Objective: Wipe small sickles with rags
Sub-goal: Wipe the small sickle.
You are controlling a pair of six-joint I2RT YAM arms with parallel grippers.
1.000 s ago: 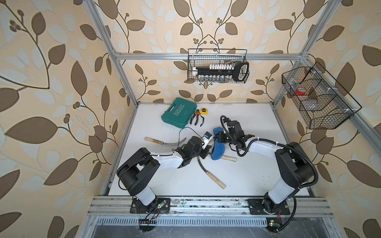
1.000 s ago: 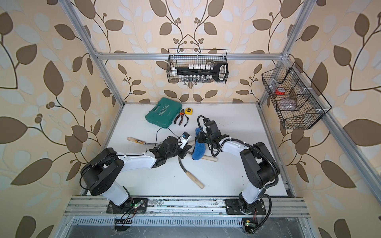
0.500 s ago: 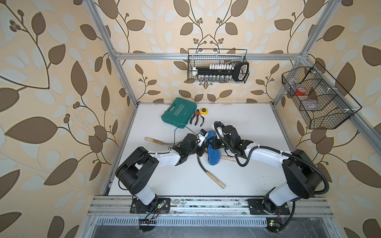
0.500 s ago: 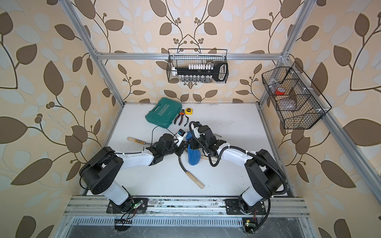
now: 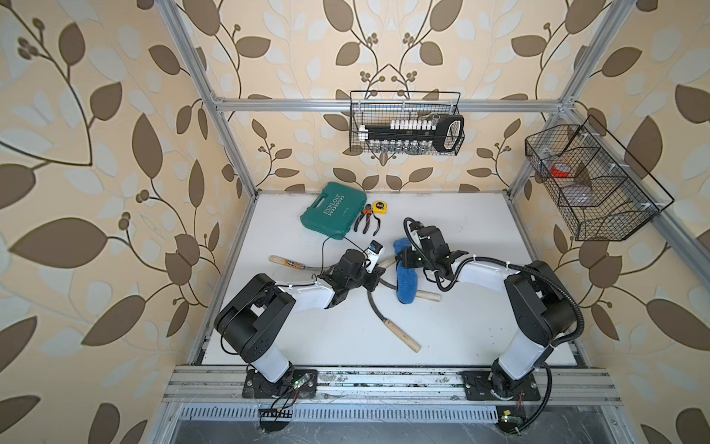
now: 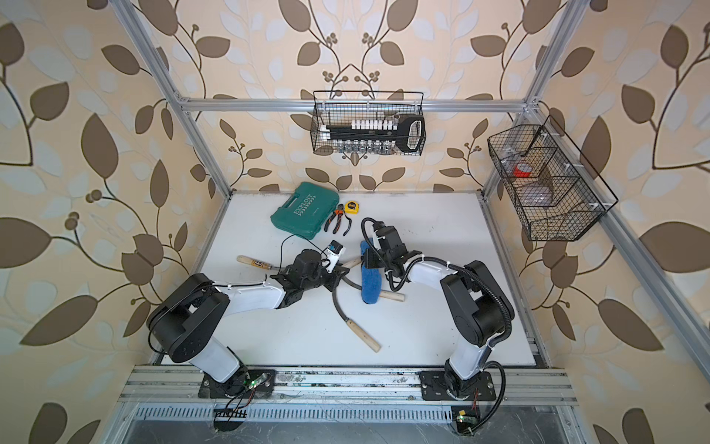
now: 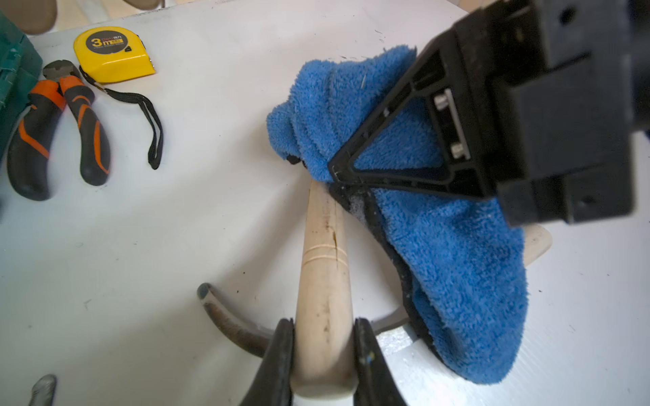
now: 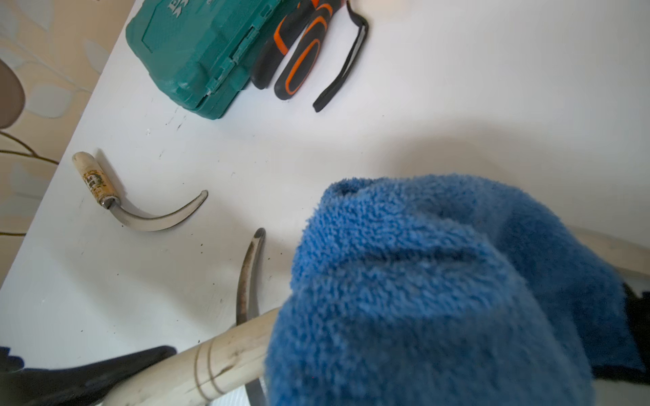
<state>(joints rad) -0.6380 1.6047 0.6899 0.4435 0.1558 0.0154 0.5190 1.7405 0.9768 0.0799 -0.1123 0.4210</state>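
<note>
Curved grey-bladed, pale wood-handled sickle (image 7: 322, 253) is clamped at handle by L gripper (image 7: 323, 321); blue microfibre rag (image 7: 457, 253), pinched by R gripper (image 7: 343, 184), is draped over it, near teal plastic tool case (image 5: 333, 210).

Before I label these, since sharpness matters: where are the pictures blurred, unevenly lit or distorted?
Right wrist view: the blue cloth fills much of the frame, soft near the lens; the teal case is sharper. Left wrist view: the sickle handle is crisp, the table evenly lit. Both top views: wide-angle, frame posts splay outward.
</note>
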